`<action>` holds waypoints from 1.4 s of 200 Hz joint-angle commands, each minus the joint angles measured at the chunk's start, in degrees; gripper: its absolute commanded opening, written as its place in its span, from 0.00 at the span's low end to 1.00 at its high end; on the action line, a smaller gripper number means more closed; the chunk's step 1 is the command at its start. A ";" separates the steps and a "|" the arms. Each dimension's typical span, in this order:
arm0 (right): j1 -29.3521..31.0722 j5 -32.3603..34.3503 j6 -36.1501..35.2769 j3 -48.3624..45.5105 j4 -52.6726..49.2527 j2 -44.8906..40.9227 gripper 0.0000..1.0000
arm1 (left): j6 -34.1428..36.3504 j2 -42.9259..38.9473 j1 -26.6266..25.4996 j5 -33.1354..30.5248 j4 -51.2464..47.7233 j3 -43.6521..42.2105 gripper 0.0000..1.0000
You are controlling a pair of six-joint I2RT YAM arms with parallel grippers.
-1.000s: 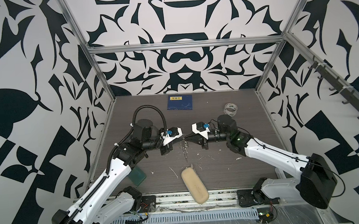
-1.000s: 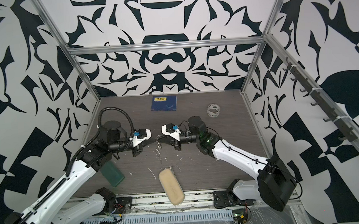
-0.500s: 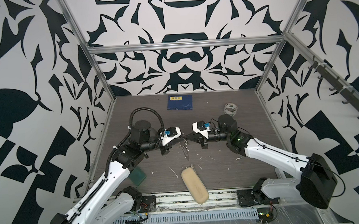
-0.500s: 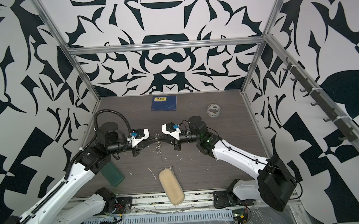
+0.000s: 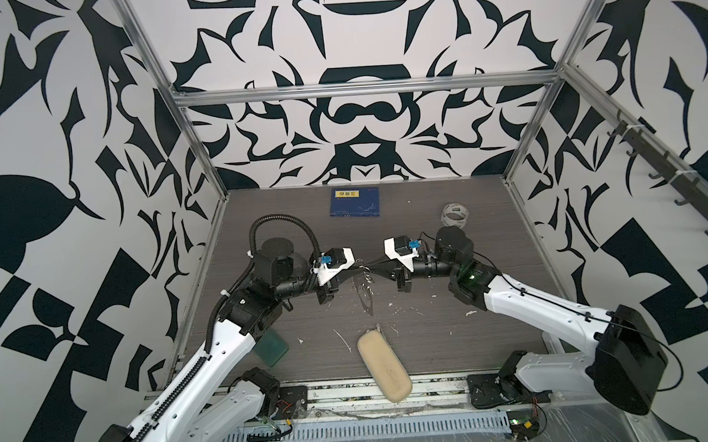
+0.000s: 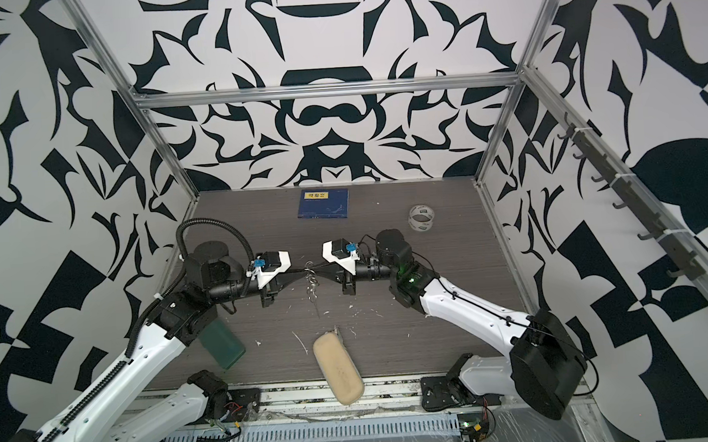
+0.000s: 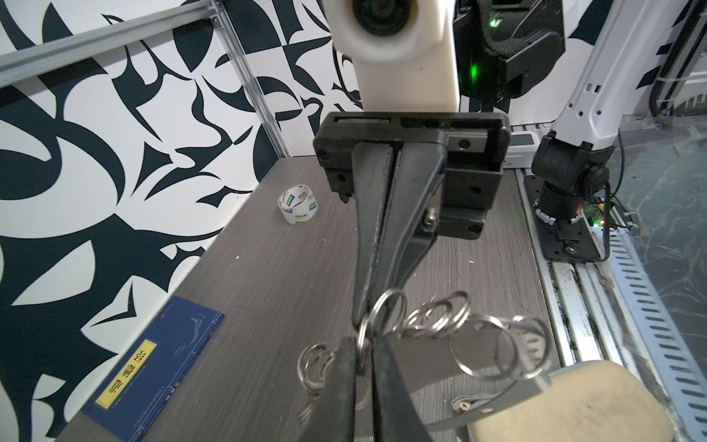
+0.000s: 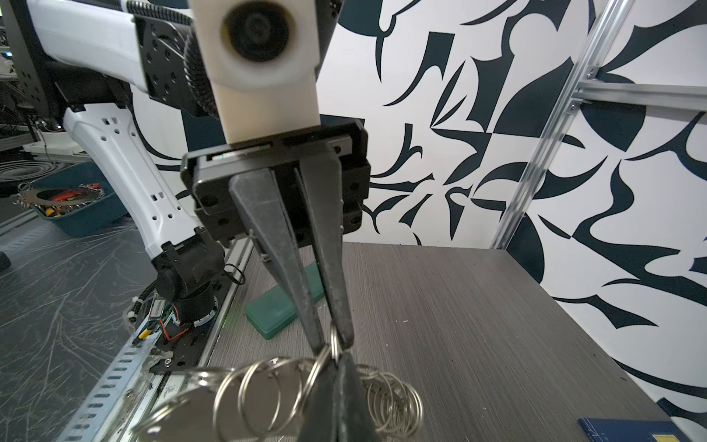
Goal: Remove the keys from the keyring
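Entry 1 – keyring (image 7: 432, 317): a string of silvery wire rings. I am seeing it hanging in the air over the middle of the table (image 5: 433, 342), held between the two tools.

Entry 2 – left gripper (image 7: 363, 348): it is reaching in from 9 o'clock. Its jaws are pinching one ring of the keyring, with only the wire between them.

Entry 3 – right gripper (image 8: 338, 361): it is reaching in from 3 o'clock, tip to tip with the left tool. Its jaws are pressing together on a ring. I cannot tell whether that is the same ring or the next one.

Entry 4 – key (image 5: 366, 300): I am making out one thin pale piece dangling from the rings toward 6 o'clock. It is too small to describe further.

Entry 5 – items lying on the table, counted from the keyring in a top view:
- blue booklet (image 5: 354, 203) at 12 o'clock
- tape roll (image 5: 454, 214) at 2 o'clock
- beige pouch (image 5: 385, 366) at 6 o'clock
- green case (image 5: 274, 353) at 8 o'clock, partly under the left arm
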 commanded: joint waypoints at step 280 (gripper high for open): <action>0.03 -0.61 -2.04 0.57 2.27 -4.24 0.00 | -0.74 0.70 1.42 3.43 2.24 1.79 0.16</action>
